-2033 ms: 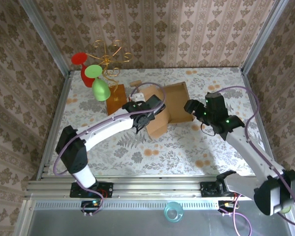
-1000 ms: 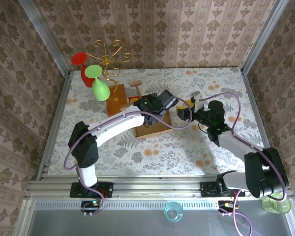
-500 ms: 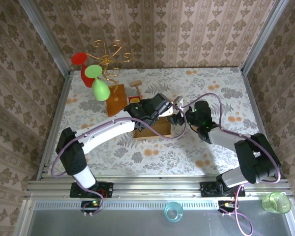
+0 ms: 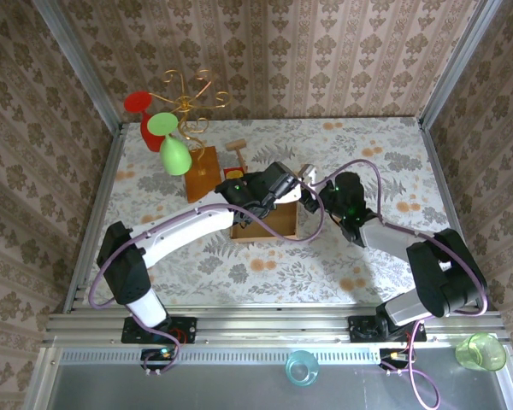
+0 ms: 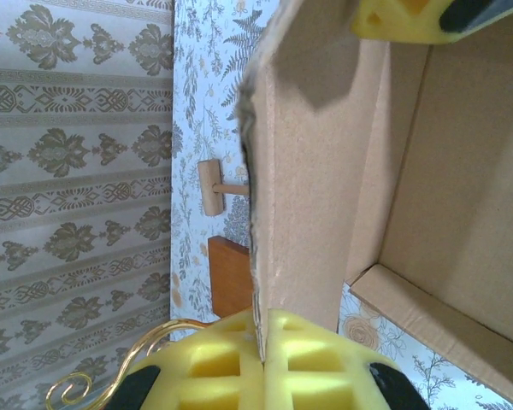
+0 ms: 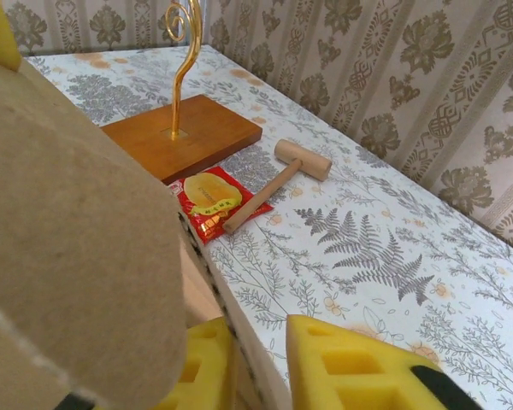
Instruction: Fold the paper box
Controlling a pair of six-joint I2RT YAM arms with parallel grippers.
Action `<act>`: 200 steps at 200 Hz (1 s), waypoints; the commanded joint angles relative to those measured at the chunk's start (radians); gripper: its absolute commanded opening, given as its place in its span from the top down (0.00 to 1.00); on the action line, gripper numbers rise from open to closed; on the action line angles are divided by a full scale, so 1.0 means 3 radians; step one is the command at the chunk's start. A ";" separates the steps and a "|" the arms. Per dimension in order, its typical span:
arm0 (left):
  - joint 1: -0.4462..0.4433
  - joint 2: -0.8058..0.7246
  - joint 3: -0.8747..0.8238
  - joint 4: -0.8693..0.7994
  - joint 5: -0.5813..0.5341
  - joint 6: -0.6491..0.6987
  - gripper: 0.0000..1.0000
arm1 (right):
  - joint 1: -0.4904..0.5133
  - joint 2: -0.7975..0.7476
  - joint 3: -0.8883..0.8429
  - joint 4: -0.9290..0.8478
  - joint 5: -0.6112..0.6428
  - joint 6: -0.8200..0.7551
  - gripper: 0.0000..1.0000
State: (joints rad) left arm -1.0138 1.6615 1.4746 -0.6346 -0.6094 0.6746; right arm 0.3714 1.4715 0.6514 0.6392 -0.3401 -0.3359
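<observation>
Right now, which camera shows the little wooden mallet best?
The right wrist view: the mallet lies close and whole, head and handle clear. The top external view shows it small and distant; the left wrist view shows its head, the handle mostly hidden behind the paper box.

White-black arms (image 4: 188,224), purple cables (image 4: 356,162), yellow claw pads (image 6: 350,363).

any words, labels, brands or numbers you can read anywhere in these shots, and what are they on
No text can be read in any view.
red packet: it has a yellow printed panel with small marks, too blurred to read.
paper box: plain brown cardboard, no print on the faces shown.
wooden board and mallet: no markings visible.
</observation>
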 commanded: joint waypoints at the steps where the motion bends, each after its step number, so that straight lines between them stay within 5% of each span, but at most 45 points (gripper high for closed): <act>1: -0.0011 -0.0093 0.0016 0.0079 0.0082 -0.0030 1.00 | 0.0046 0.0032 0.0088 0.0049 0.0045 -0.0019 0.86; 19: -0.0016 -0.0142 0.0038 0.0183 0.0119 -0.0174 0.98 | 0.0066 0.0025 0.0087 0.0002 0.0053 -0.0053 0.99; 37: 0.0007 -0.0302 0.0025 0.0384 0.0048 -0.0709 0.30 | 0.0055 -0.0029 -0.0019 0.0078 0.0094 -0.0062 1.00; 48: 0.0087 -0.0490 -0.0048 0.0409 0.0164 -0.1121 0.14 | 0.0002 -0.0095 -0.0109 0.0129 0.0050 0.0003 1.00; 81: 0.0456 -0.1304 -0.0659 0.0530 0.0608 -0.2012 0.10 | -0.0089 -0.0482 -0.0167 -0.0353 -0.0102 0.0134 1.00; 100: 0.0899 -0.1723 -0.1206 0.0673 0.1171 -0.2348 0.10 | -0.0136 -0.0656 -0.0281 -0.0433 -0.0128 0.0223 1.00; 133: 0.1370 -0.2156 -0.1931 0.1109 0.2010 -0.2470 0.12 | -0.0210 -0.0751 -0.0366 -0.0559 -0.0180 0.0310 1.00; 200: 0.1444 -0.1750 -0.1927 0.1235 0.1802 -0.2039 0.11 | -0.0263 -0.0708 -0.0336 -0.0668 -0.0268 0.0285 1.00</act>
State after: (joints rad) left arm -0.5930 1.0935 0.8692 -0.3183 -0.0666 0.0048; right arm 0.2985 1.2583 0.5404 0.4599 -0.3820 -0.2546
